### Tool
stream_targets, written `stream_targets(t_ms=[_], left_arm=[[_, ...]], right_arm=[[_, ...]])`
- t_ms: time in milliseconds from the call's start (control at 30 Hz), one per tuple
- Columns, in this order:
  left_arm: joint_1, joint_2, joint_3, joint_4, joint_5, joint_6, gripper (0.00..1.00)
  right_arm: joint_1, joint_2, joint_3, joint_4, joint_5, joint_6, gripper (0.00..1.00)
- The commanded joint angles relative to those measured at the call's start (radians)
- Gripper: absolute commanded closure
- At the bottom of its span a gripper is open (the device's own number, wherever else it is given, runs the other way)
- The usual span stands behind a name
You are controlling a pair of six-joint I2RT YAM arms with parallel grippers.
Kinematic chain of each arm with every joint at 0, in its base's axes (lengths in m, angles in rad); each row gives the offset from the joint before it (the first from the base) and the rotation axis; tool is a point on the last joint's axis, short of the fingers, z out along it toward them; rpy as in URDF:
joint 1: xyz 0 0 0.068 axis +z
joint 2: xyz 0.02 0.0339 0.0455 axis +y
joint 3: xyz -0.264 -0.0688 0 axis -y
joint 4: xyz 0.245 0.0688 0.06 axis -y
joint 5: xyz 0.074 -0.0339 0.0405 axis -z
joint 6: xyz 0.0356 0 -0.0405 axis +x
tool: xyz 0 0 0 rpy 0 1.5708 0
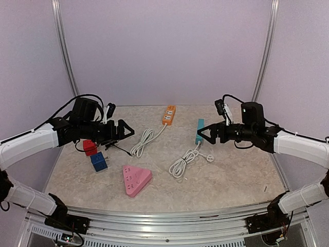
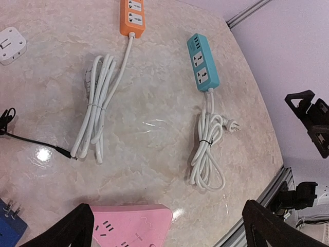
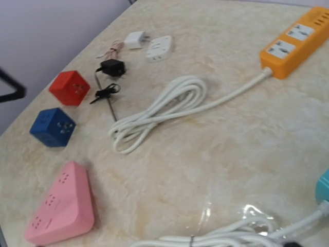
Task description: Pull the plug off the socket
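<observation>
I have both arms held above the table (image 1: 231, 175), pointing toward each other across the middle. The left gripper (image 1: 128, 131) has its fingers spread wide. In its wrist view they sit at the two bottom corners, with the pink triangular power strip (image 2: 131, 225) showing between them. The right gripper (image 1: 201, 135) is also parted and holds nothing; it hangs just beside the teal power strip (image 1: 199, 130). The teal strip's cord (image 1: 181, 164) is bundled on the table, and the pronged end (image 1: 209, 158) lies loose next to the bundle. The orange power strip (image 1: 169, 115) sits toward the back, its white cord (image 1: 143, 141) coiled in front of it. On the left are a red cube (image 3: 70, 87) and a blue cube (image 3: 52, 126), close together, with a black adapter (image 3: 110, 67) and its thin lead nearby. The white plug (image 3: 135, 39) lies at the far left of the table, just beside the white socket (image 3: 158, 48) — its pins point toward the socket, but I cannot tell whether they are seated in it. Both grippers are well apart from that pair.
</observation>
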Motion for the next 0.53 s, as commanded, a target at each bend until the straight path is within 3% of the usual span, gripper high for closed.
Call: stream_targets(t_ms=[0,267,500], left_arm=[[-0.003,0.011,-0.001,-0.028,-0.032,0.054,0.01],[-0.032,0.085,-0.042,0.038,-0.045,0.064,0.01],[-0.039,0.098,-0.03,0.079,-0.059,0.061,0.01]], right_arm=[[0.07,-0.091,-0.041,-0.082,0.113,-0.055,0.0],[0.138,-0.231,-0.226,-0.018,0.203,-0.025,0.0],[0.151,-0.259,-0.26,-0.007,0.224,-0.008,0.0]])
